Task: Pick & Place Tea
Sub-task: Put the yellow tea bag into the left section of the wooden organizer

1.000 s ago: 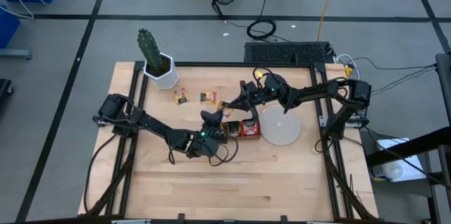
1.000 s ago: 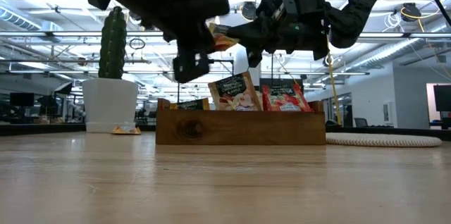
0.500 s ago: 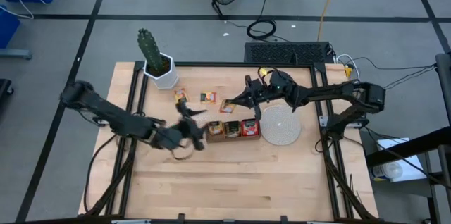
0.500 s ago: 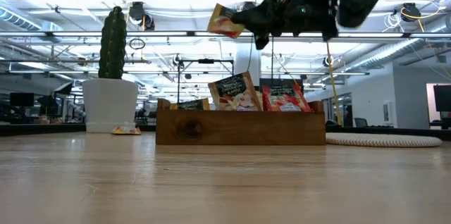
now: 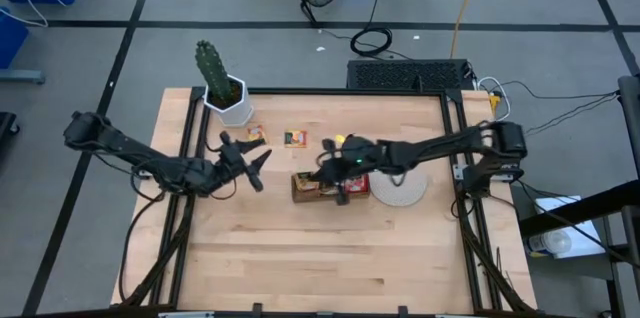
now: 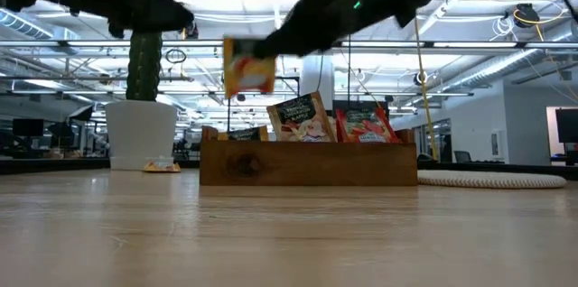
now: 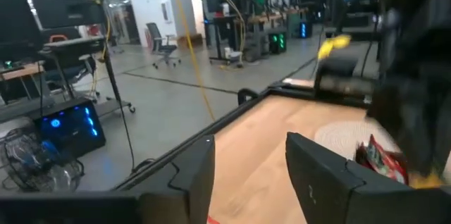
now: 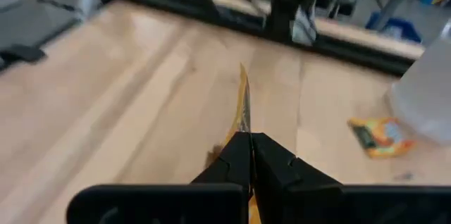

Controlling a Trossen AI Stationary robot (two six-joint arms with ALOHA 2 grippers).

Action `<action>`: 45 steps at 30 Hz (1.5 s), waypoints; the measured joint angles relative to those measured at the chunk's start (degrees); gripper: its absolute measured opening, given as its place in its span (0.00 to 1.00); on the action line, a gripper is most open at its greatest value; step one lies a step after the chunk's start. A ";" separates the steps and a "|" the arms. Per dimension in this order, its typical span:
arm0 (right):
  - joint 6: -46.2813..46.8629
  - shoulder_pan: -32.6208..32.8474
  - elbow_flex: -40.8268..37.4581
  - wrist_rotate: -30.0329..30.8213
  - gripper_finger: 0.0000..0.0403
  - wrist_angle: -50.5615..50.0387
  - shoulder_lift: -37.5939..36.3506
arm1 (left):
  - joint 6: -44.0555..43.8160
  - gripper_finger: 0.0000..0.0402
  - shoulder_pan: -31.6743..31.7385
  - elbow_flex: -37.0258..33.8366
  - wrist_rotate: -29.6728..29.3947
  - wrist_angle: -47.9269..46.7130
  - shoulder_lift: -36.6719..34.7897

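Since a moment ago, right end effector [image 5: 322, 161] carried its pinched yellow-orange square tea sachet [image 6: 247, 67] over the brown wooden three-compartment tray [image 6: 307, 164]; left end effector [image 5: 250, 155], fingers spread, retreated toward the cactus pot [image 5: 230, 104].

On the surface [image 5: 330, 248] the wooden tray [image 5: 330, 187] sits mid-way with sachets standing in it, the round disc [image 5: 400, 183] just beside it on the right, two loose sachets [image 5: 295, 138] behind it, and the potted cactus [image 5: 225, 93] at the back-left corner.
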 joint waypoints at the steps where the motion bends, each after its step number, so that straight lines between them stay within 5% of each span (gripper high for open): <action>1: 0.14 -0.06 1.13 0.00 0.00 -0.17 2.03 | -0.32 0.43 0.28 -1.16 0.00 1.86 -0.01; 8: -0.02 -0.87 5.56 5.08 0.00 -0.49 10.94 | -2.12 0.39 0.45 -2.96 0.05 4.06 0.05; 26: 8.95 0.47 3.21 11.73 0.00 -0.09 11.20 | -2.33 0.42 0.10 -2.91 0.12 3.94 0.09; 45: 10.07 0.67 0.34 5.98 0.00 5.89 11.20 | -2.30 0.42 1.45 -2.86 0.10 4.02 0.10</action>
